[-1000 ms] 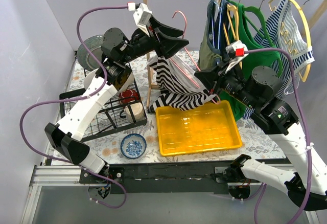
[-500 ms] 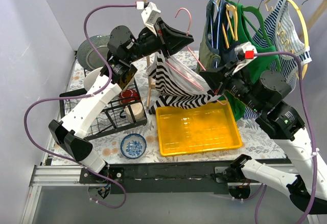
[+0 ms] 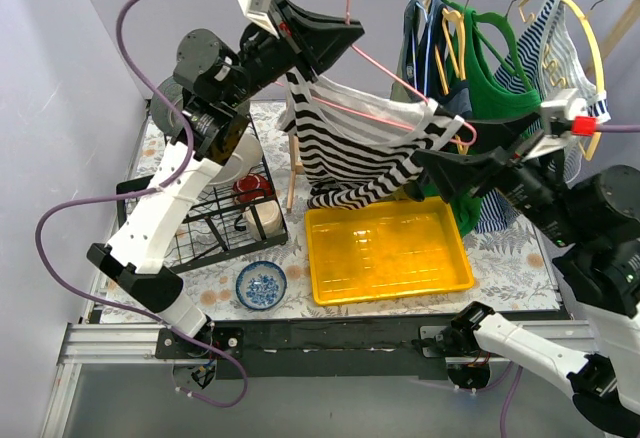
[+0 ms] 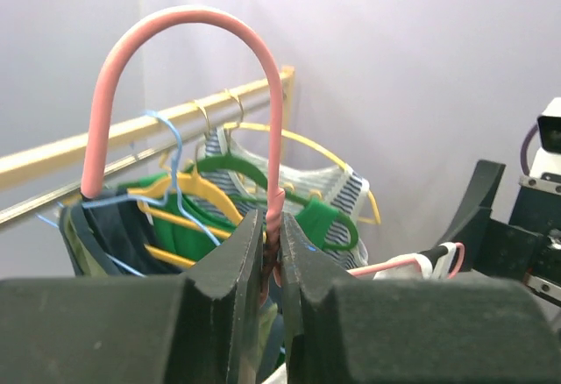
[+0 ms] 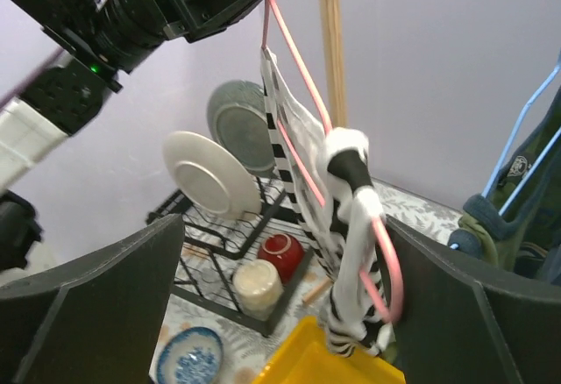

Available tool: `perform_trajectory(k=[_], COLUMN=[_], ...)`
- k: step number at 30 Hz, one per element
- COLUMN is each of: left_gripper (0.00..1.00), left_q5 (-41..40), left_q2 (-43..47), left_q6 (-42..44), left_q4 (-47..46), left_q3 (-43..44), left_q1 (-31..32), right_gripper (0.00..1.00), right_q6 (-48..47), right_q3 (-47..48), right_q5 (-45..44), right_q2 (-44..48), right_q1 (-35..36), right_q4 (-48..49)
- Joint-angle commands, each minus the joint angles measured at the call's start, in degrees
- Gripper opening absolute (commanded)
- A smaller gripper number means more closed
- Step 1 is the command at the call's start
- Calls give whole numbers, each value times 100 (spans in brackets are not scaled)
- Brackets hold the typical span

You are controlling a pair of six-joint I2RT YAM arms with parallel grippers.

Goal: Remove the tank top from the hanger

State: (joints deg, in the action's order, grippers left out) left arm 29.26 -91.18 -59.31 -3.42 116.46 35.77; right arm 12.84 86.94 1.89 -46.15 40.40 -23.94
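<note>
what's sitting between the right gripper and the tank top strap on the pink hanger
Nothing visible. The right gripper is open, its fingers flanking the strap bunched on the end of the pink hanger, with only air between. The left gripper clamps the hanger's neck, clear of that end.

soft striped cloth tank top (image 3: 350, 148), glossy pink hanger (image 4: 274, 112), shiny yellow plastic tray (image 3: 390, 258)

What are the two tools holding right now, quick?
Left tool: closed on the pink hanger.
Right tool: open, gripping nothing.
</note>
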Motion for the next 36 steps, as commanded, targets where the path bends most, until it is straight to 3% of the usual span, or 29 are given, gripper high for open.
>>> perform_trajectory(k=[1,10,21,26,36], left_gripper=[0,0,0,0,0], left_q5=[-692,-1053,-940,-869,-930], left_q2=[214,469,943,1154,1682], left_q6=[121,174,-221,-230,-72], left_q4=[-10,307,-45,-45,174], left_q3=[456,527,-45,-369,-976], left_q1=[0,0,0,0,0], right_gripper=[99,97,82,91,92], right_q6=[149,210,263,236,201], right_q3=[333,-282,-704,-862,-950], right_q5=[-30,-163,-162,-637,-857], right_q2=[115,344,18,62,229], right_q1=[12,12,12,12,12], right_q4=[145,759,1410,1533,1612])
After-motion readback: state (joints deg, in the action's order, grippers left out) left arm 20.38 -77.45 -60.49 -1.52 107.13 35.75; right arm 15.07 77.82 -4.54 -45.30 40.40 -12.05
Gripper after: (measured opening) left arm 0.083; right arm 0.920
